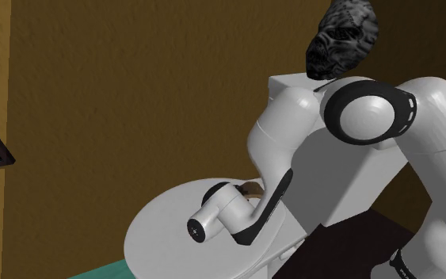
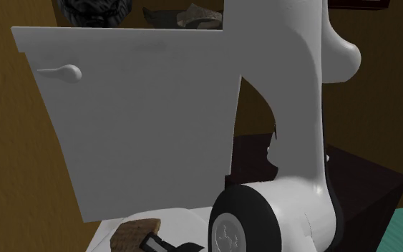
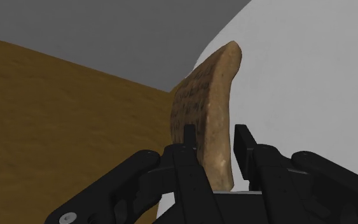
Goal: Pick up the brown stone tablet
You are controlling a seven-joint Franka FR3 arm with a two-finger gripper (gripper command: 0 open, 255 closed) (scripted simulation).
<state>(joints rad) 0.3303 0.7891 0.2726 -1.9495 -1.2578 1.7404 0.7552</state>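
The brown stone tablet [image 3: 209, 83] has faint inscribed marks on one face and stands on edge between my black fingers at the rim of a round white table [image 3: 298, 95]. My gripper [image 3: 212, 137] is open around its lower part, one finger on each side. In the shoulder view a sliver of the tablet [image 1: 250, 189] peeks out behind the wrist, above the white table [image 1: 165, 230]. From the second exterior view, the tablet [image 2: 132, 233] sits low over the white surface with a black fingertip [image 2: 153, 243] beside it.
A tall white panel with a knob [image 2: 60, 72] rises close behind the table. A dark mask-like object [image 1: 341, 38] sits on top of it. The dark stand [image 1: 364, 238] is at lower right. Brown walls surround; teal floor [image 1: 94, 273] lies below.
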